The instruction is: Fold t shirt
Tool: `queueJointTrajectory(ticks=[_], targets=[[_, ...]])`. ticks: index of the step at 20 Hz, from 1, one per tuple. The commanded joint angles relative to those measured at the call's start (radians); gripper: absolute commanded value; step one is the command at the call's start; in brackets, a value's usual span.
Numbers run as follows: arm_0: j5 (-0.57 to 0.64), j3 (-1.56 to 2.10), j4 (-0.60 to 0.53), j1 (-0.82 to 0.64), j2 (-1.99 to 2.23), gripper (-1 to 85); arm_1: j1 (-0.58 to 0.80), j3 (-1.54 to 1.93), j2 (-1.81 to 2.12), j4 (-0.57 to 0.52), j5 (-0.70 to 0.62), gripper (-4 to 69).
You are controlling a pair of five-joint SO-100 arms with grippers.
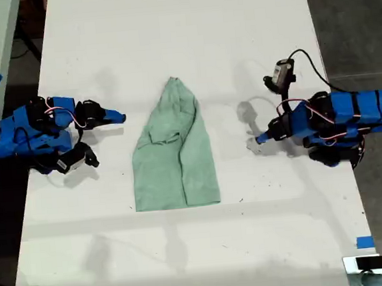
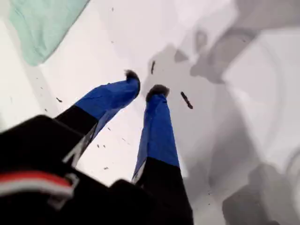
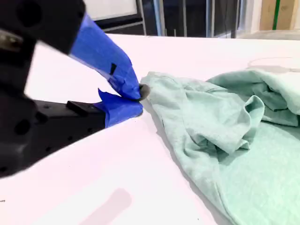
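Nearest the lens, left of the exterior view: my second gripper [image 1: 120, 116], blue, lying low over the white desk [image 1: 168, 38] and pointing toward the exterior view's right. Fingers [image 3: 108, 56] closed tip to tip, holding nothing. In the second wrist view the tips line up with the hem of the t shirt [image 3: 234, 140]; seen from above, just beside it and apart.

Centre of the exterior view: the t shirt [image 1: 175, 154], pale mint green, flat on the desk. Tapers to a point toward the top of the frame, with a straight edge toward the bottom. Wrinkled, with a bunched fold on its left half.

Right of the exterior view: my first gripper [image 1: 257, 139], blue, pointing toward the exterior view's left, near the shirt but clear of it. Fingers [image 2: 157, 131] narrowly parted, with a small gap between the dark tips and nothing between them. Bare desk and grey shadows beneath, and one corner of the shirt visible in the first wrist view.

Lower right corner of the exterior view: blue tape strip [image 1: 364, 242] at the desk edge.
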Motion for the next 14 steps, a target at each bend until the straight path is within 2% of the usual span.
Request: queueJointTrajectory(ticks=[1, 14], targets=[[0.002, 0.038, -0.015, -0.008, 0.008, 0.3, 0.114, 0.235, 0.35, 0.052, -0.094, 1.8], [-0.015, 0.038, -0.006, -0.017, 0.008, 0.9, 0.101, 0.239, 0.35, 0.092, -0.006, 1.4]])
